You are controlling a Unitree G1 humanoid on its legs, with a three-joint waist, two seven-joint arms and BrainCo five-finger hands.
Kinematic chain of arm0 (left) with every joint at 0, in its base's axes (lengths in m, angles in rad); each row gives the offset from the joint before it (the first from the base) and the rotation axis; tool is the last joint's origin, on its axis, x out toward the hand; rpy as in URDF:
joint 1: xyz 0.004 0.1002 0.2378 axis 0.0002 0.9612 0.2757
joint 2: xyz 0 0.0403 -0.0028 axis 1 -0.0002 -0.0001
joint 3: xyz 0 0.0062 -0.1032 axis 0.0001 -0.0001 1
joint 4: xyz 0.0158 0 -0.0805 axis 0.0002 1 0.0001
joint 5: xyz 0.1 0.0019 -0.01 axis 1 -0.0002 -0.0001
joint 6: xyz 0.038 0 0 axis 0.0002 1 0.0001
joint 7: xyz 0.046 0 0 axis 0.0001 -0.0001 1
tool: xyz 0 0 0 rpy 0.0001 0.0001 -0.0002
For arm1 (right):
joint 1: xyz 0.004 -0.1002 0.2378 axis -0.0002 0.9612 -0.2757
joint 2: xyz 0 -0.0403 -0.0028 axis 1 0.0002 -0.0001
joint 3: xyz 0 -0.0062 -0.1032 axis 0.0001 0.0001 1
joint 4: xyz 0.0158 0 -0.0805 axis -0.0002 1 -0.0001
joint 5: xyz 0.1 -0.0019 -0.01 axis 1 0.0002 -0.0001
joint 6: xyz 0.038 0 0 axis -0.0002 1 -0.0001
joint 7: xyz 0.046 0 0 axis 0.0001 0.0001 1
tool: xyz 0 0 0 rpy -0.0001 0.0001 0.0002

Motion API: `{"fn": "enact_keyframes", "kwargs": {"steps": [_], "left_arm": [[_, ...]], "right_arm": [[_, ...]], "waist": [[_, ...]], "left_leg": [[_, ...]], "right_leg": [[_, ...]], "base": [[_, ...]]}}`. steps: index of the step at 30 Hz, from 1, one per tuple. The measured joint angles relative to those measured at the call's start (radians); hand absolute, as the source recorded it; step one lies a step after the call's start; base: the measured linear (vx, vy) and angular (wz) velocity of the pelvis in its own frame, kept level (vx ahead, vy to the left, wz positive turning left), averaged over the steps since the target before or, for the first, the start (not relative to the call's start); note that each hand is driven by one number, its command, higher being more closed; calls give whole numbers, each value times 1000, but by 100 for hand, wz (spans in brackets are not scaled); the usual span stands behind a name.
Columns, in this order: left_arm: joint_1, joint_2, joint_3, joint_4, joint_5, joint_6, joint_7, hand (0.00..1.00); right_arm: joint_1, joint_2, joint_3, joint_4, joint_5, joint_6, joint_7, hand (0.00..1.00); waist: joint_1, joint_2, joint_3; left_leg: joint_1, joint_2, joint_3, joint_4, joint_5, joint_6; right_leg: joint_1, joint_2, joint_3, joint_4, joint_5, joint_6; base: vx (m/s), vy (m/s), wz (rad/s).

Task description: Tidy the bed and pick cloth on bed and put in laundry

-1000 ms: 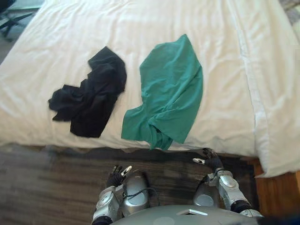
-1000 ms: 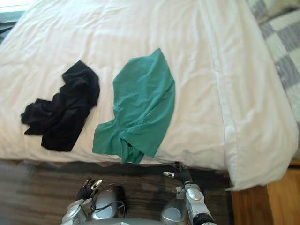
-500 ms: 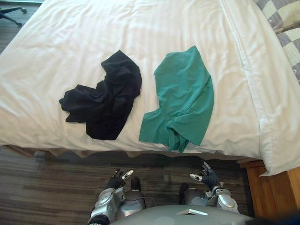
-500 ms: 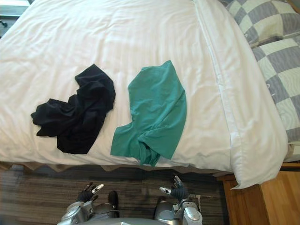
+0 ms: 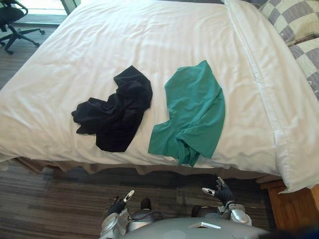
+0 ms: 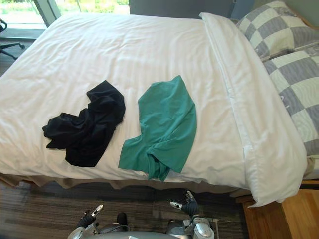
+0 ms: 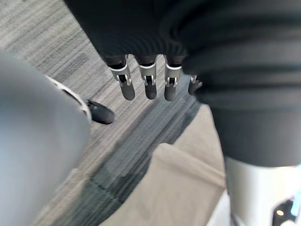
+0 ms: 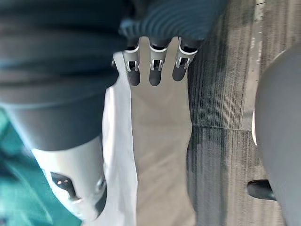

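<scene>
left hand (image 5: 119, 204): fingers straight, empty | right hand (image 5: 223, 191): same | black cloth (image 5: 115, 112) just beside green cloth (image 5: 194, 109), both flat on bed (image 5: 149, 35)

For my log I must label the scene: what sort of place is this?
Most likely a bedroom, perhaps in a hotel. A wide bed with a white cover, checked pillows at its head, and a black cloth and a green cloth lying on it show this.
</scene>
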Motion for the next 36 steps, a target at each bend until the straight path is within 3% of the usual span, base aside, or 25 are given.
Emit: {"fn": "enact_keyframes", "kwargs": {"steps": [4, 6, 8, 10, 12, 14, 18, 20, 23, 25, 29, 32, 35, 36], "left_arm": [[-7, -28, -10, -9, -19, -121, 65, 0], [-1, -35, -27, -47, -18, -158, 97, 0], [1, -28, -27, -152, -5, -188, 137, 0], [-4, -4, -28, -332, 83, -253, 237, 0], [-22, 35, -27, -486, 145, -265, 299, 0], [-45, 85, -9, -658, 182, -259, 349, 0], [-65, 107, 69, -874, 188, -236, 384, 0], [-67, 141, 120, -1005, 190, -236, 384, 0], [-69, 193, 165, -1148, 192, -239, 377, 0], [-93, 229, 180, -1269, 186, -266, 325, 0], [-126, 230, 177, -1342, 189, -255, 291, 0], [-125, 216, 163, -1321, 246, -158, 303, 0], [-128, 213, 82, -1171, 376, -55, 306, 0], [-128, 213, 67, -1139, 396, -42, 306, 0]], "right_arm": [[42, 7, -69, -30, 120, 41, -69, 0], [67, 14, -127, -55, 169, 54, -109, 0], [99, 21, -204, -95, 213, 57, -142, 0], [131, 18, -295, -179, 274, 49, -181, 0], [163, -2, -350, -274, 308, 32, -213, 0], [198, -36, -425, -420, 318, 7, -248, 0], [236, -72, -574, -604, 293, -20, -271, 0], [241, -74, -647, -698, 222, -39, -274, 0], [239, -95, -669, -816, 144, -71, -260, 0], [217, -136, -668, -932, 74, -96, -226, 0], [149, -187, -619, -1020, -29, -102, -175, 0], [121, -193, -510, -1028, -108, -101, -140, 0], [97, -209, -371, -1023, -188, -99, -96, 0], [91, -217, -345, -1017, -201, -99, -91, 0]], "waist": [[0, 12, -27], [1, 22, -33], [3, 28, -36], [2, 28, -39], [0, 29, -43], [-10, 28, -55], [-16, 31, -88], [-22, 14, -93], [-31, 3, -100], [-31, 3, -102], [-32, 14, -109], [-32, 26, -114], [-39, 38, -116], [-41, 38, -116]], "left_leg": [[1, 3, 10, 0, -2, -1], [2, 4, 15, 0, -4, -3], [9, 8, 23, 0, -8, -7], [15, 13, 33, -1, -11, -9], [19, 15, 47, -1, -16, -9], [24, 15, 70, -1, -38, -17], [31, 11, 82, 1, -45, -12], [31, 11, 82, 5, -45, -12], [33, 13, 82, 6, -45, -13], [33, 12, 82, 6, -48, -15], [36, 10, 85, 6, -51, -12], [38, 9, 83, 5, -50, -10], [33, 7, 65, 2, -40, -7], [31, 7, 58, 2, -37, -7]], "right_leg": [[5, 3, 1, -13, 5, 2], [10, 4, 2, -14, 5, 2], [17, 8, 4, -15, 5, 2], [18, 13, 8, -15, 4, -1], [15, 16, 26, -15, 4, -2], [13, 16, 41, -22, 5, -1], [20, 11, 54, -33, 11, 3], [26, 11, 54, -33, 11, 3], [35, 10, 57, -33, 11, 3], [35, 11, 63, -32, 11, 3], [34, 13, 89, -32, 11, 3], [34, 16, 103, -31, 8, -1], [34, 19, 108, -29, 1, -10], [34, 19, 109, -27, -4, -10]], "base": [[-5, 2, -2], [-7, 0, -2], [2, -7, -8], [21, -13, -14], [26, 7, -19], [44, 26, -26], [118, 27, -8], [104, 12, 17], [69, 18, 15], [0, 0, 0], [-44, 6, -5], [-62, -8, -4], [-80, -22, 6], [-64, -31, 16]]}}
